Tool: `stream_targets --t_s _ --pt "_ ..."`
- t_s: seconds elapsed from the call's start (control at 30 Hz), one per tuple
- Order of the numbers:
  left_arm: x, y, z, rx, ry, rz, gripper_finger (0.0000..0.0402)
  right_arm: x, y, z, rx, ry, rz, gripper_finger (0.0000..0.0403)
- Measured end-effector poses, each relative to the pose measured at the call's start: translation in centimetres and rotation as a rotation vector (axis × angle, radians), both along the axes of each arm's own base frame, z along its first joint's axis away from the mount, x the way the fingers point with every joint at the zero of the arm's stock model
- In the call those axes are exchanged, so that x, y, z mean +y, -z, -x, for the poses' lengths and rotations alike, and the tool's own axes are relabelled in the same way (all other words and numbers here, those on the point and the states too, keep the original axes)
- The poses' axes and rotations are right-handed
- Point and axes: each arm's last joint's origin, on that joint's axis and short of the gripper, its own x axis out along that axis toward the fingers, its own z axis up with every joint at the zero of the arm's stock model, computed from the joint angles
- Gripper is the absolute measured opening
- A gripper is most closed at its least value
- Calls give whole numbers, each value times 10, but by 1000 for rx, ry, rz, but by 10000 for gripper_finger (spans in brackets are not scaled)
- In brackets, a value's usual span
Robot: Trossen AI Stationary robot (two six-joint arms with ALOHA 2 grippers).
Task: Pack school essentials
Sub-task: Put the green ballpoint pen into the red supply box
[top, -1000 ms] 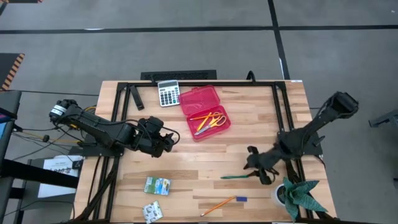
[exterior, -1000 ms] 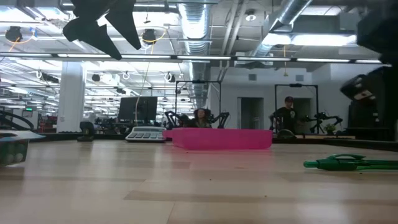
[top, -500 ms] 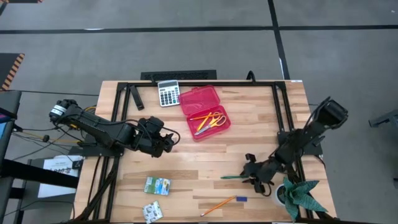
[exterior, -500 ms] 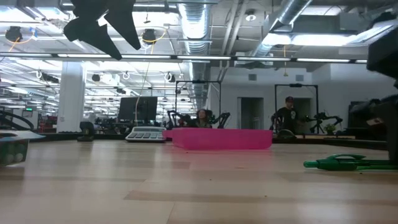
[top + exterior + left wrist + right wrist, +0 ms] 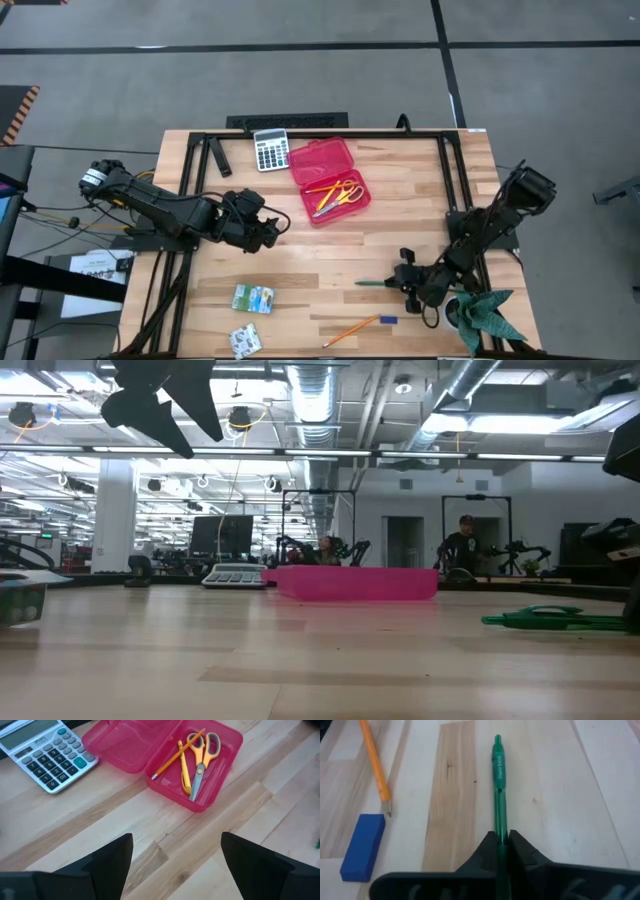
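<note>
Right now your right gripper [image 5: 502, 840] sits low over the near right part of the light wooden slatted table [image 5: 400, 200], and its two dark fingers are pinched together on the barrel of the slim green plastic pen [image 5: 498, 775]; the pen's barrel runs straight out from between the jaws and lies flat along the boards, its clicker end pointing away from the gripper toward the table's middle. Look just beside it and you will find the orange wooden pencil [image 5: 375, 765] lying loose on the wood, with the small blue rectangular eraser block [image 5: 363, 846] near the pencil's point, neither touching the pen. Your left gripper [image 5: 175, 865] hangs above the table left of centre with its fingers spread wide and nothing between them, facing the open red translucent hinged plastic case [image 5: 165, 760]. You can see the yellow-handled scissors [image 5: 200, 762] and two thin yellow and orange pencils lying inside that case's tray, and the grey desk calculator [image 5: 45, 750] just beside its lid. Two green-and-white printed packets [image 5: 252, 298] lie at the table's near left, well apart from both grippers
</note>
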Motion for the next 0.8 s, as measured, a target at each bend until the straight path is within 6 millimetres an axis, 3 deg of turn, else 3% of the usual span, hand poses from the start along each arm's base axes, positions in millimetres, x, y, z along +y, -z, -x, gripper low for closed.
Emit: stream_targets --t_s 0.27,0.8 --pt "0 0 0 -6 -7 -15 297 -16 -19 -8 -36 17 -10 10" --pt "1 -1 0 -16 -20 -27 297 -92 -88 -36 -280 -8 59 3"
